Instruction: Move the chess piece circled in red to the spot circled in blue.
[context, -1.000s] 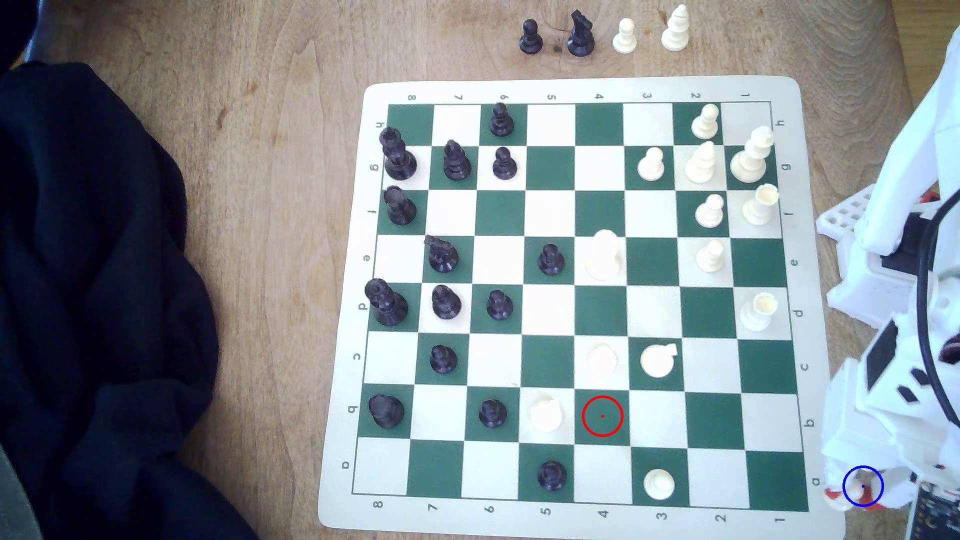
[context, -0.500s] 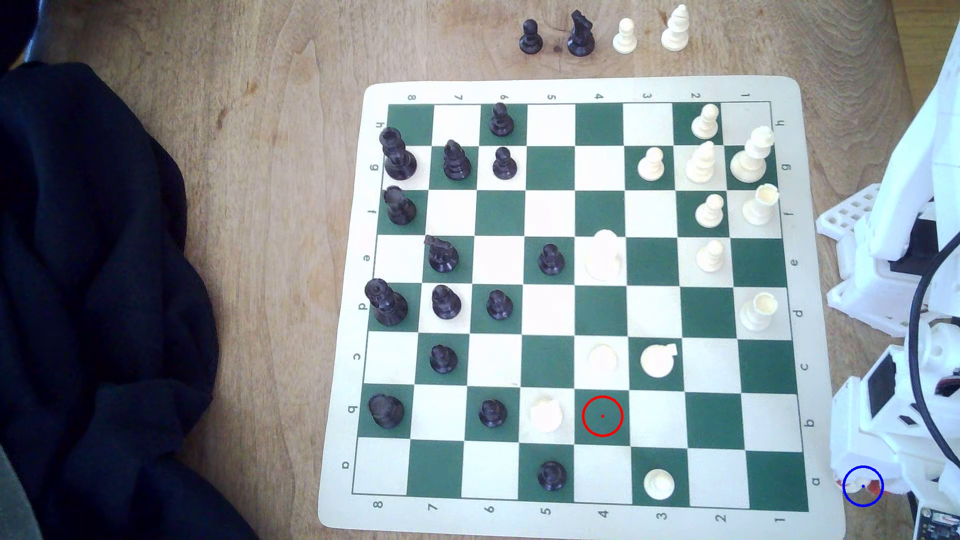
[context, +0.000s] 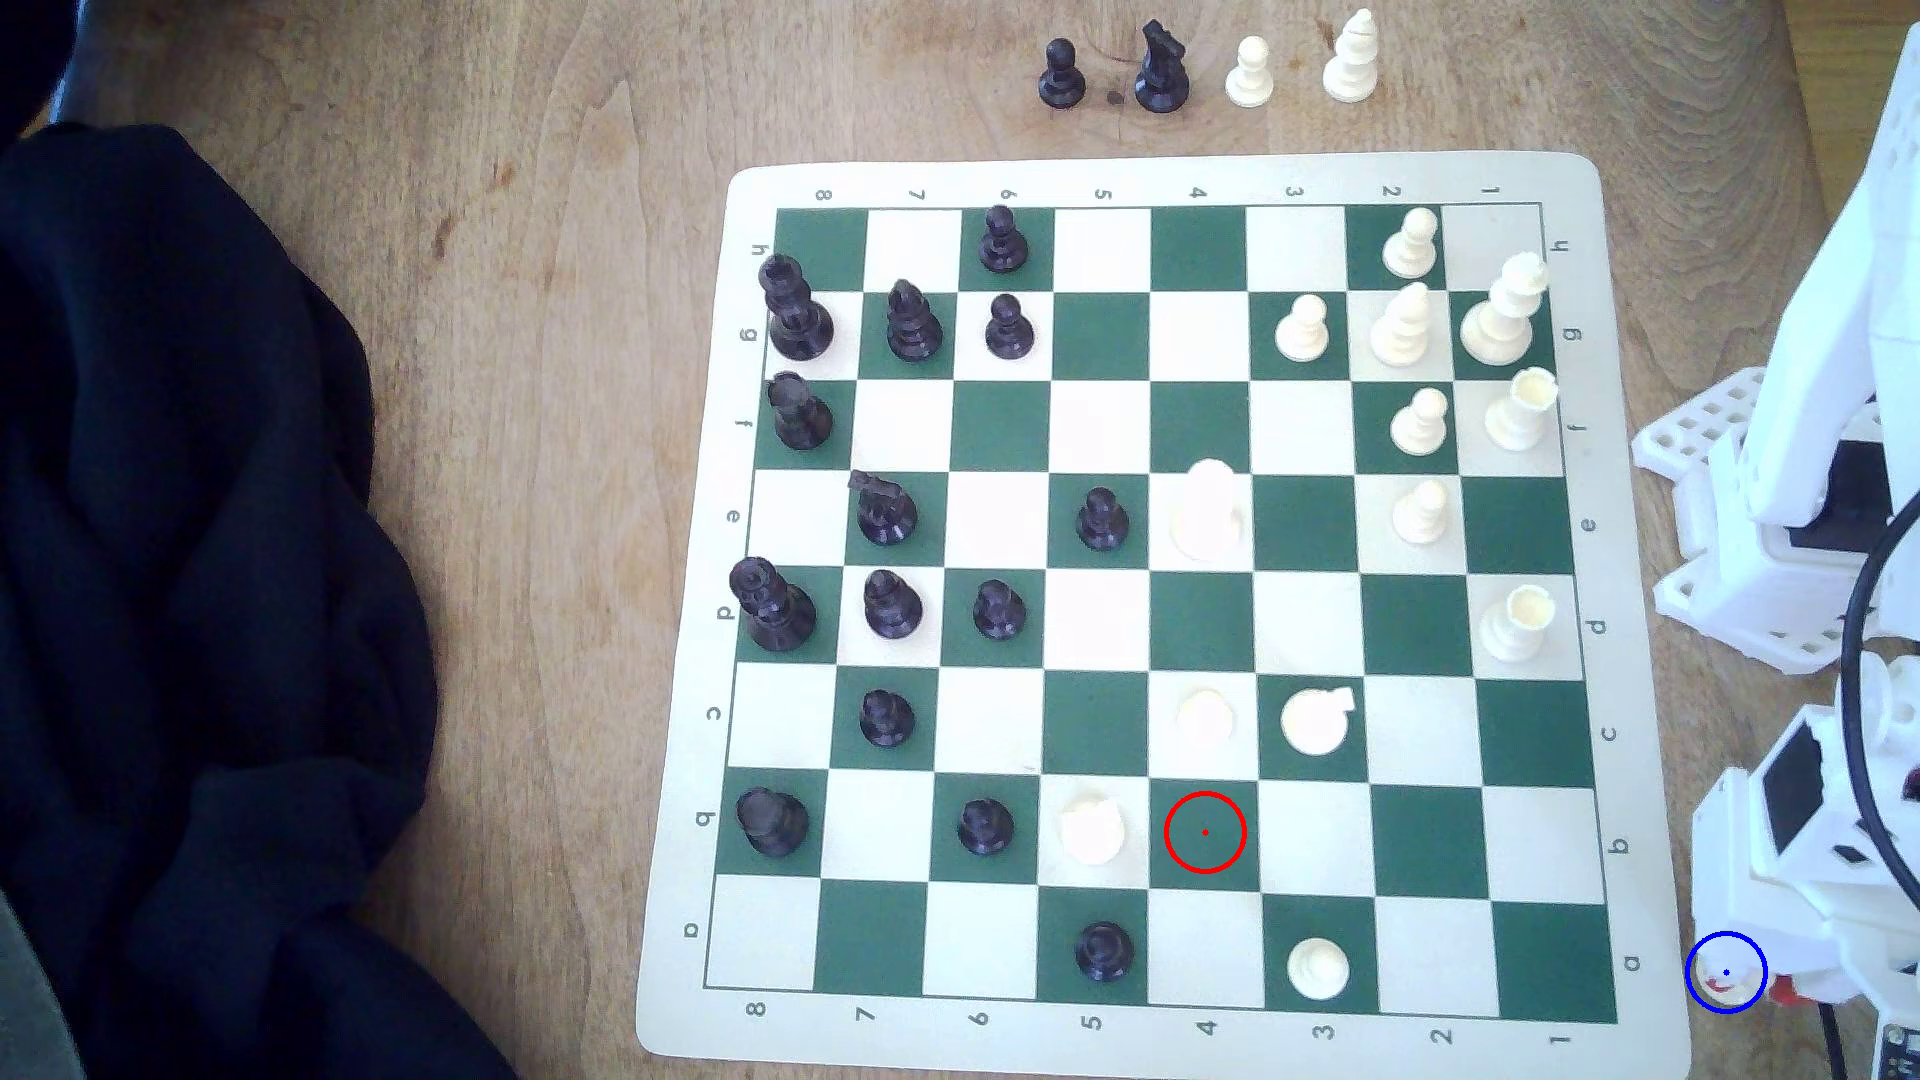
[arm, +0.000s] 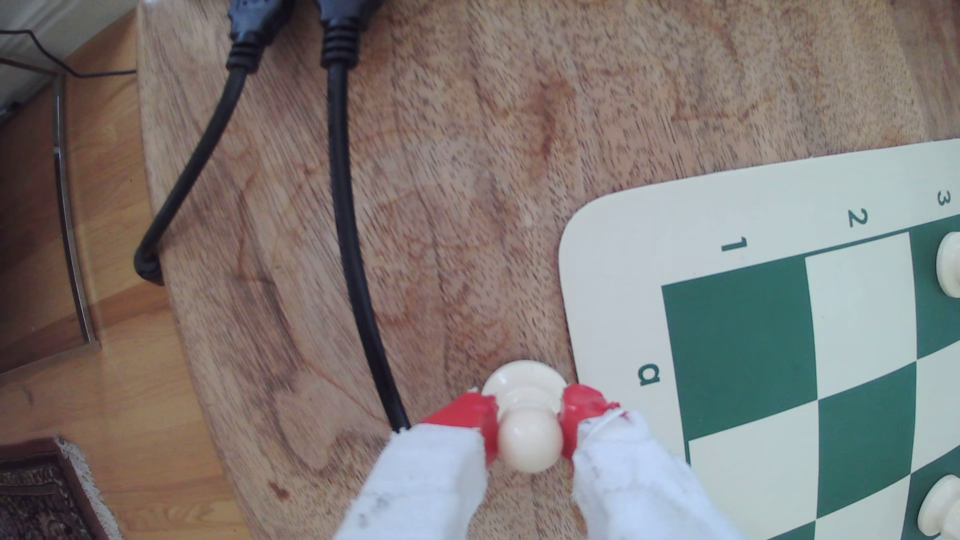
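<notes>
The white pawn (arm: 529, 415) is seen on the bare wooden table (arm: 467, 156), just beside the corner of the chess mat (arm: 597, 291) by square a1. In the exterior view it sits inside the blue ring (context: 1726, 972), at the near right of the scene. The gripper (arm: 530, 420) is placed around the pawn, with a red tip (arm: 470, 415) on each side of its round head. The pawn is being pinched. Two black cables (arm: 343, 207) are laid on the table nearby.
</notes>
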